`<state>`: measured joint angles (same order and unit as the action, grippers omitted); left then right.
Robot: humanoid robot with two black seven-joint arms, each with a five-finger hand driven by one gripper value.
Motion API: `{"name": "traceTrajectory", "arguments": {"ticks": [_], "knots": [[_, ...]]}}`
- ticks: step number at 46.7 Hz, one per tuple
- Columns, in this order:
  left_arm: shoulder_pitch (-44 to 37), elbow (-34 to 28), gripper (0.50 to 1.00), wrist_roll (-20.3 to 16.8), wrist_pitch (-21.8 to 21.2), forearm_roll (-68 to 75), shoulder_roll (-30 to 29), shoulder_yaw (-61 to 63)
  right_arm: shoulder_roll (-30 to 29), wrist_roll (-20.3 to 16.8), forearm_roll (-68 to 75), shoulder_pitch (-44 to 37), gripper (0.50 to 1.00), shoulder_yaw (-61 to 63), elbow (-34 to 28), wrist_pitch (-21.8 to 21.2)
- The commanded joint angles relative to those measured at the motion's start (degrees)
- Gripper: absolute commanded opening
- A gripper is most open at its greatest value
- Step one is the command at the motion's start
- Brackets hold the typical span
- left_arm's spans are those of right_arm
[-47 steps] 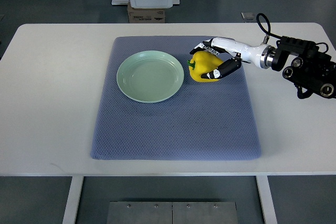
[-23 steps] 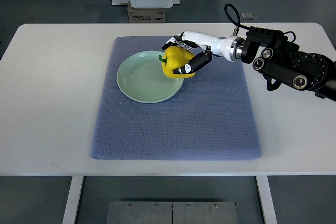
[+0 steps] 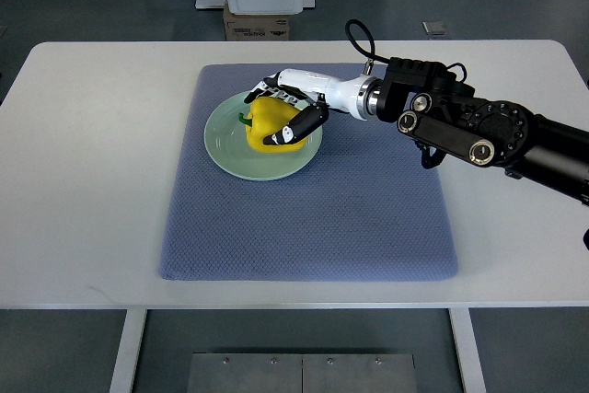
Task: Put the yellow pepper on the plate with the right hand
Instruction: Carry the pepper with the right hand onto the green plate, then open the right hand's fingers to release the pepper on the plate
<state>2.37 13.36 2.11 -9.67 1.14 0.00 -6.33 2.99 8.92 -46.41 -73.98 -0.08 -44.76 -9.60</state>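
Across the white table (image 3: 83, 181) lies a blue-grey mat (image 3: 313, 227), covering most of the middle of the surface; on the mat, toward its 11 o'clock corner, sits a pale green plate (image 3: 225, 149). From 3 o'clock the right arm (image 3: 479, 126) reaches in over the mat, dark in its upper part and white toward the wrist, ending in the right hand (image 3: 287, 109), which is over the plate. The fingers (image 3: 304, 122) are curled around a yellow pepper (image 3: 269, 124), with dark fingertips on its near side and others over its far side, so the hand is closed on it. The pepper lies within the plate's outline, toward the 2 o'clock part of the bowl, its green stem (image 3: 245, 118) pointing to 9 o'clock; whether it already rests on the plate or hangs just above cannot be told from this steep view. No left arm is visible. Judged risk 1: if the fingers release while the pepper is above the plate, its rounded, lobed body may roll, and because it sits off-centre toward the rim it could tip over the edge onto the mat. Judged risk 2: if the hand presses down or drags sideways while withdrawing toward 3 o'clock, a fingertip caught under the pepper could pull it back off the plate. Judged risk 3: the light plate could slide or tilt on the mat under a push on its rim.
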Motion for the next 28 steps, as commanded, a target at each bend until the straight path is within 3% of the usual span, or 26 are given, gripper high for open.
{"name": "traceTrajectory", "arguments": {"ticks": [1, 16, 28], "knots": [[0.0, 0.0, 1.0, 0.0, 0.0, 0.0, 0.0, 0.0, -1.4, -1.5, 0.2, 0.2, 0.5, 0.0, 0.0, 0.4], [0.0, 0.0, 1.0, 0.0, 0.0, 0.0, 0.0, 0.0, -3.0, -8.6, 3.3, 0.9, 0.5, 2.7, 1.3, 2.8], [0.0, 0.0, 1.0, 0.0, 0.0, 0.0, 0.0, 0.0, -3.0, -11.1, 3.7, 2.1, 0.5, 3.1, 2.3, 4.9]]}}
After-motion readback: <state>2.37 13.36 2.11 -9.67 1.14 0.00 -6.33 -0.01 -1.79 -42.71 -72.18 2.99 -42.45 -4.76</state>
